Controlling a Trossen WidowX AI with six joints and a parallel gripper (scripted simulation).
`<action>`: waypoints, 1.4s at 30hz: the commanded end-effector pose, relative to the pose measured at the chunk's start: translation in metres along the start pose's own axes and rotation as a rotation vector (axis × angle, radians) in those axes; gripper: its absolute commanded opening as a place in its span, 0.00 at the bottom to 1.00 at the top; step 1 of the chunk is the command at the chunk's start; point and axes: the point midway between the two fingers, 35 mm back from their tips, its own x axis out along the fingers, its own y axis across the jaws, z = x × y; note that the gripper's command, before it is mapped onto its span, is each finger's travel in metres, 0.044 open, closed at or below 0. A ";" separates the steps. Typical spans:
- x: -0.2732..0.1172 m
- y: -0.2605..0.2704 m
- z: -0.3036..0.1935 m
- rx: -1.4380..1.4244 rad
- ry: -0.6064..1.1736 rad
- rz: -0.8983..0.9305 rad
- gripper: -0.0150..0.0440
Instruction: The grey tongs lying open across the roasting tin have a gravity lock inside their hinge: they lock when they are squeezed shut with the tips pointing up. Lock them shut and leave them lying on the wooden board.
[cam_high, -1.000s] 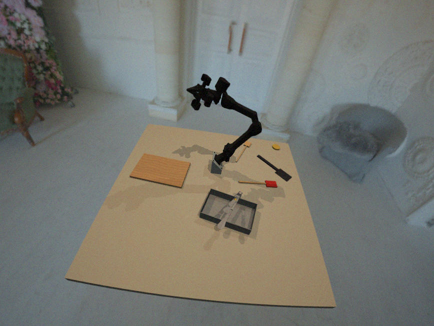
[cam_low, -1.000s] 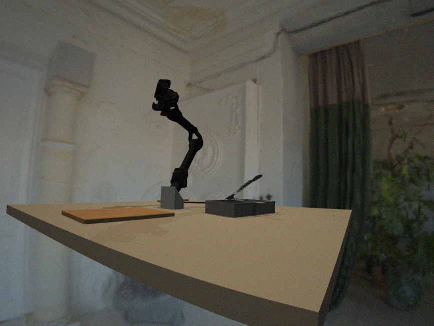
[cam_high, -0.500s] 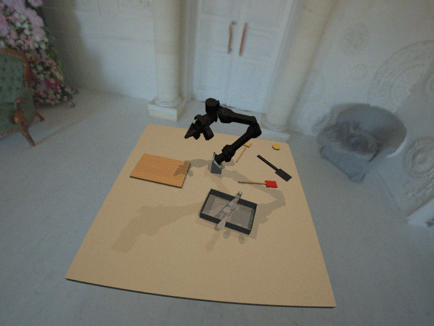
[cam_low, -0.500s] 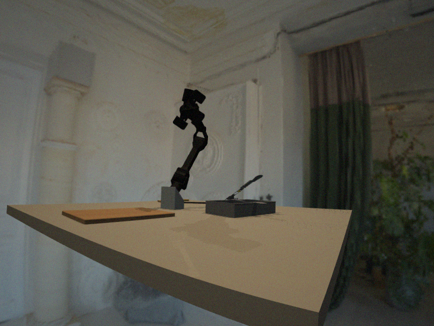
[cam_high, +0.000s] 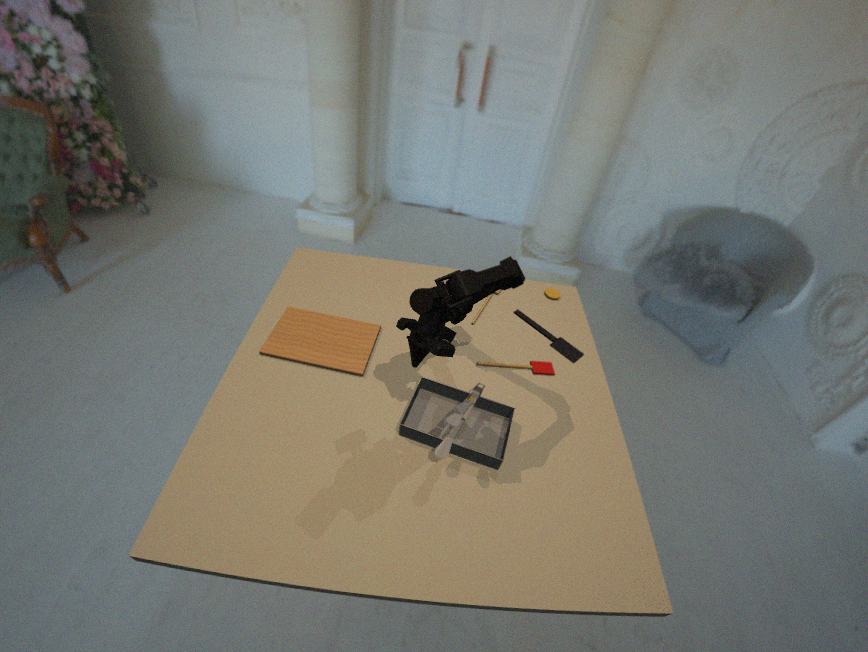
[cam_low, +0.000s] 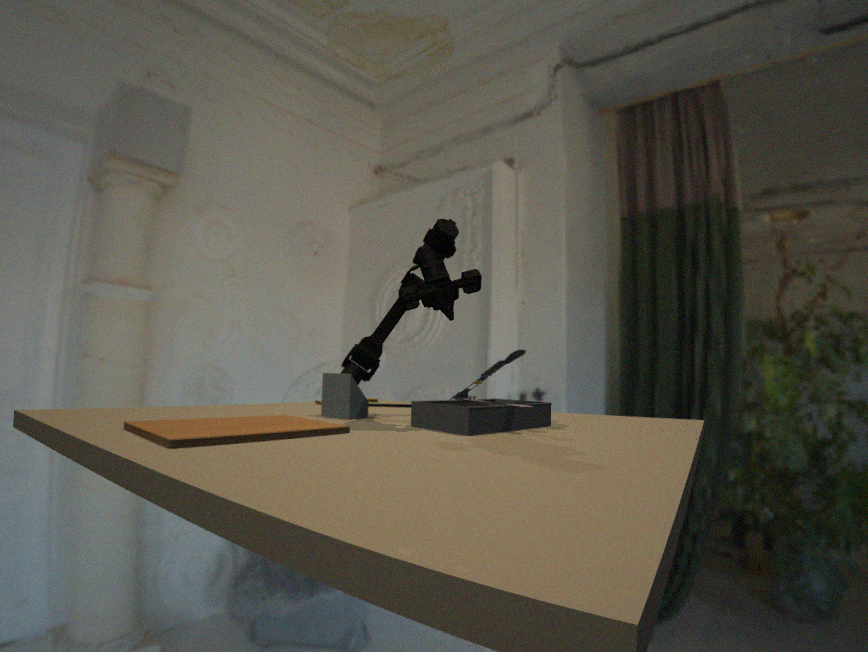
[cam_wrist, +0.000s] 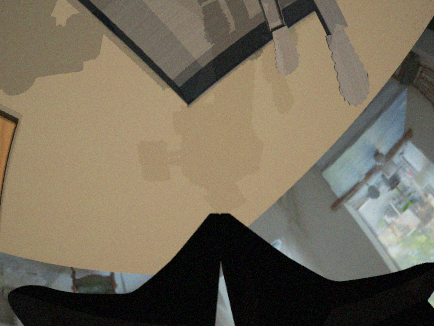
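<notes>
The grey tongs (cam_high: 456, 418) (cam_low: 495, 367) lie open across the dark roasting tin (cam_high: 484, 456) (cam_low: 442, 419) (cam_wrist: 230, 62). One arm slants up above the tin in the exterior view. The wrist view shows their two scalloped ends, one (cam_wrist: 287, 54) (cam_wrist: 353, 77) farther right than the other, spread apart past the tin's rim. The wooden board (cam_high: 322, 340) (cam_low: 238, 427) (cam_wrist: 5, 142) is left of the tin and bears nothing. My gripper (cam_high: 415, 364) (cam_low: 451, 318) (cam_wrist: 218, 223) is shut and empty, high above the table, pointing down, well above the tongs.
A red-headed spatula (cam_high: 542, 367), a black spatula (cam_high: 566, 348), a thin wooden utensil (cam_high: 482, 309) and a yellow disc (cam_high: 552, 294) lie on the table (cam_high: 280, 491) (cam_low: 491, 519), toward its back right in the top view. The arm's grey base (cam_low: 338, 396) stands between board and tin in the exterior view.
</notes>
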 end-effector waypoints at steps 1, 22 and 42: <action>0.037 -0.017 0.064 -0.223 -0.248 0.068 0.00; 0.063 -0.027 0.140 -0.457 -0.534 0.115 0.00; 0.091 -0.020 0.154 -0.501 -0.531 0.149 0.00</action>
